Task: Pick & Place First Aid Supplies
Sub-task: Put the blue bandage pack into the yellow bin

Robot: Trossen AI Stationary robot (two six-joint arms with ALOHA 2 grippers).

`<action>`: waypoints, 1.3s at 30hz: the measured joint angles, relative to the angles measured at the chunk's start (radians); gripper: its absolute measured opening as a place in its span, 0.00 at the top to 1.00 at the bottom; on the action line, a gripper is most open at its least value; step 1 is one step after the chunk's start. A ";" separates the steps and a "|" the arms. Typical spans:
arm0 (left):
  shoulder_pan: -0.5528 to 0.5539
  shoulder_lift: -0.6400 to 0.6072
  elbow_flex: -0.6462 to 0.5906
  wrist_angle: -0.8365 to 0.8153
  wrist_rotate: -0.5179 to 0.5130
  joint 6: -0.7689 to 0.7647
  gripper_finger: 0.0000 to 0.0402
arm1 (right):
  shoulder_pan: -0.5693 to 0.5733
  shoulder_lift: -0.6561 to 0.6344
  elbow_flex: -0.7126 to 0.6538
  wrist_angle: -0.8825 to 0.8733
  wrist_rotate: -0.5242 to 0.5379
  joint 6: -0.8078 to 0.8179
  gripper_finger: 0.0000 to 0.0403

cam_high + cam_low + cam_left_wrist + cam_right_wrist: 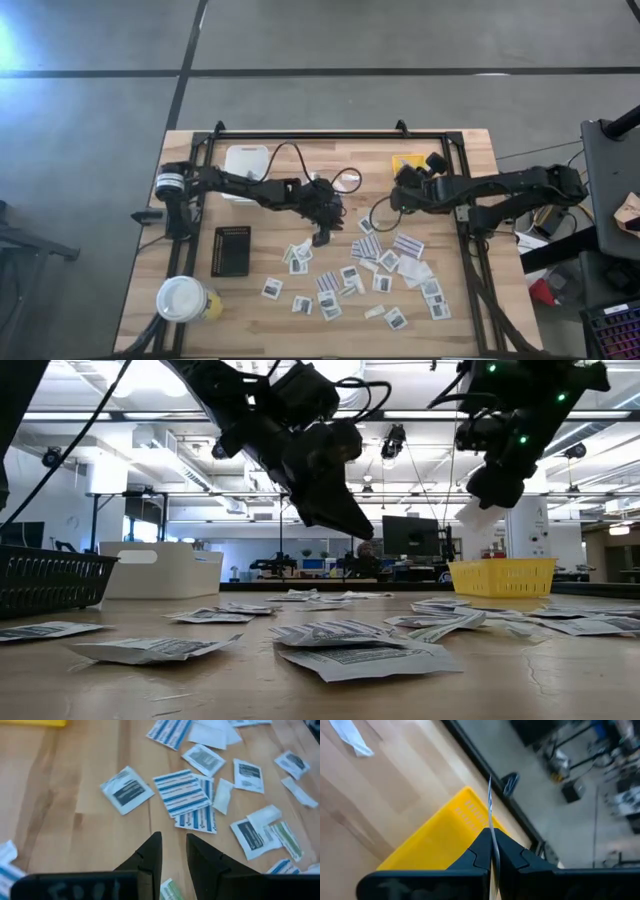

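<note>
A thin white flat packet stands edge-on, its face hidden, pinched in the clenched right gripper above the yellow slotted plastic tray at the table's 1 o'clock. Roughly two dozen white printed packets and striped strips overlap toward 5 o'clock. The left gripper hovers over bare wooden tabletop at their 11 o'clock edge, released, holding nothing.
</note>
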 joint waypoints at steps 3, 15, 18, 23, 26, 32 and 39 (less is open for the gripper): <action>-0.009 0.000 0.000 0.008 0.000 0.037 0.80 | -0.051 0.000 0.000 0.000 -0.064 -0.012 0.98; -0.009 0.000 0.000 0.006 -0.004 0.040 0.80 | -0.167 0.008 -0.004 0.004 -0.163 -0.049 0.98; -0.009 0.000 0.000 0.006 -0.004 0.039 0.80 | -0.167 0.027 -0.017 0.011 -0.151 -0.047 0.98; -0.009 0.000 0.000 0.007 -0.004 0.038 0.80 | -0.166 0.084 -0.048 0.019 -0.125 0.002 0.98; -0.009 0.000 0.000 0.008 -0.004 0.038 0.80 | -0.166 0.119 -0.057 0.020 -0.118 0.032 0.98; -0.009 0.000 0.000 0.009 -0.004 0.037 0.80 | -0.166 0.166 -0.058 0.029 -0.117 0.037 0.98; -0.009 0.000 0.000 0.012 -0.004 0.037 0.80 | -0.166 0.177 -0.058 0.039 -0.129 0.035 0.93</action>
